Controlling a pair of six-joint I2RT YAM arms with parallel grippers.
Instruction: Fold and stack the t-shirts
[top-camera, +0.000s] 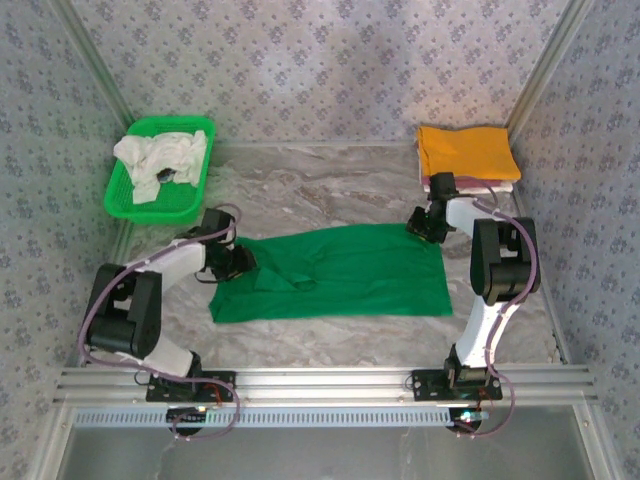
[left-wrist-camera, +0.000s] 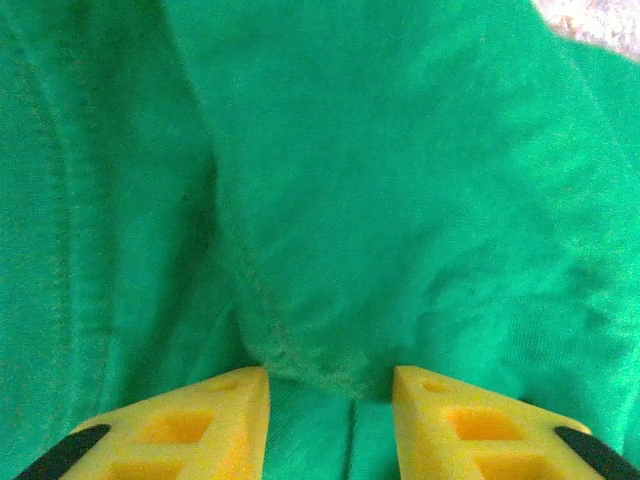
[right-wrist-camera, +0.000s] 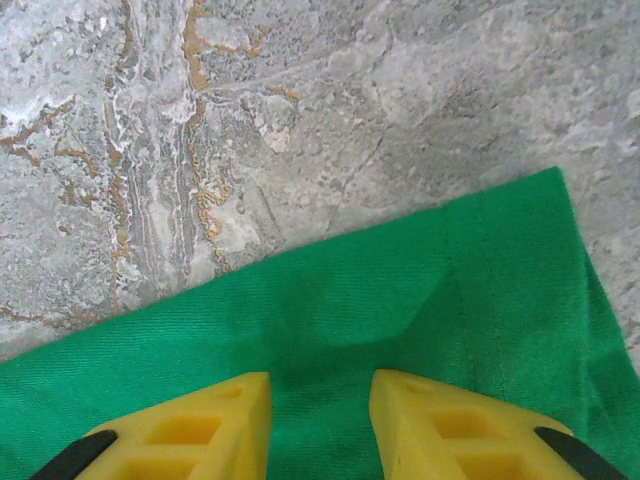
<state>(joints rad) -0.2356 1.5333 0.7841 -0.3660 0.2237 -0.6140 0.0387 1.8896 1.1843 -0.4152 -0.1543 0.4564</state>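
- Left end effector (left-wrist-camera: 330, 388): jaws apart, straddling a raised crease of the green t-shirt (top-camera: 340, 272), nothing clamped.
- Right end effector (right-wrist-camera: 320, 388): jaws apart over the shirt's far-right hem.
- Shirt lies flat on the bench (top-camera: 300, 180), long axis L-R, 1 end effector at each end.

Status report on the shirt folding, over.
Both open: left hand straddling a fold of the green t-shirt, right hand over its far edge. Behind, orange-yellow stack and basket sit apart from it.
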